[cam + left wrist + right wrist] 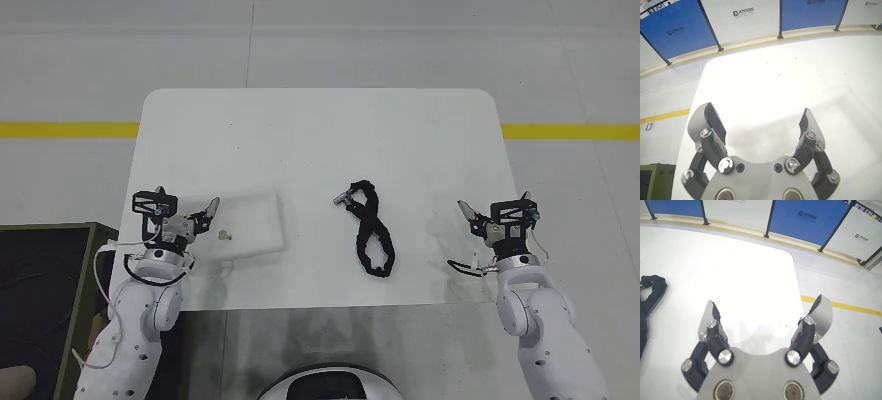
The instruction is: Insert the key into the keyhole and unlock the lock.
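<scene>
A black fabric-covered chain lock [368, 235] lies in a figure-eight near the table's middle, with its metal lock head [344, 199] at the far end. One end of the lock [654, 285] shows in the right wrist view. A small key [224, 236] rests on a flat white pad [255, 215] to the left of the lock. My left gripper [186, 202] [759, 117] is open at the table's left front, just left of the pad. My right gripper [496, 206] [764, 306] is open over the table's right edge, well apart from the lock. Both hold nothing.
The white table [320, 130] has rounded corners. A dark green box [40, 290] stands on the floor off its front-left corner. A yellow floor line [60, 129] runs behind the table, and blue and white fence panels [677, 32] stand beyond it.
</scene>
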{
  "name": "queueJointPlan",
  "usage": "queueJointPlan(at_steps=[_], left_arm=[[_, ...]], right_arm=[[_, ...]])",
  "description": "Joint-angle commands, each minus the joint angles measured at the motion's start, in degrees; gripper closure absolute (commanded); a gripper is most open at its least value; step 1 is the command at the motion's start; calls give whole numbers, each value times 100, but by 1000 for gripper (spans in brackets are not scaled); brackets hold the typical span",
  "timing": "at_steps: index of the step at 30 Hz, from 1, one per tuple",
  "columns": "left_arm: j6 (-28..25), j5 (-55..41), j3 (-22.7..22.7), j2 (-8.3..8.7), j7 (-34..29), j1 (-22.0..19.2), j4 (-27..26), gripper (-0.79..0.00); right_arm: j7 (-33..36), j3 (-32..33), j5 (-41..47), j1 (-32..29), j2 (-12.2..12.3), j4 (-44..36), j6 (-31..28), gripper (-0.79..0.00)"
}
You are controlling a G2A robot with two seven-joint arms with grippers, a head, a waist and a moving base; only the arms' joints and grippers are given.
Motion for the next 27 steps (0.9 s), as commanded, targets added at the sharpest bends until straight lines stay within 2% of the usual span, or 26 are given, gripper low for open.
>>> queueJointPlan(at_steps=[1,4,8,12,16,17,20,23,27], left_arm=[[173,-324,-88,-14,-606,6,-661,-785],[454,-957,-277,-28,-1656,26,-1498,-785],[833,-1842,-595,-1,-3939,-254,-2298,-785],[1137,-2544,-897,70,-6121,-919,-2299,-785],[1449,-3086,-1075,166,-8055,-1650,-1707,-785],[1490,-3056,-1046,199,-8361,-1823,-1507,-785],[1450,-3424,-804,291,-8361,-2094,-1071,-785],[1512,-3680,-757,361,-8361,-2240,-819,-785],[1512,-3680,-757,361,-8361,-2240,-819,-785]], right_arm=[[0,0,0,0,0,0,0,-785],[0,0,0,0,0,0,0,-785],[0,0,0,0,0,0,0,-785],[0,0,0,0,0,0,0,-785],[0,0,0,0,0,0,0,-785],[0,0,0,0,0,0,0,-785],[0,0,0,0,0,0,0,-785],[0,0,0,0,0,0,0,-785],[0,0,0,0,0,0,0,-785]])
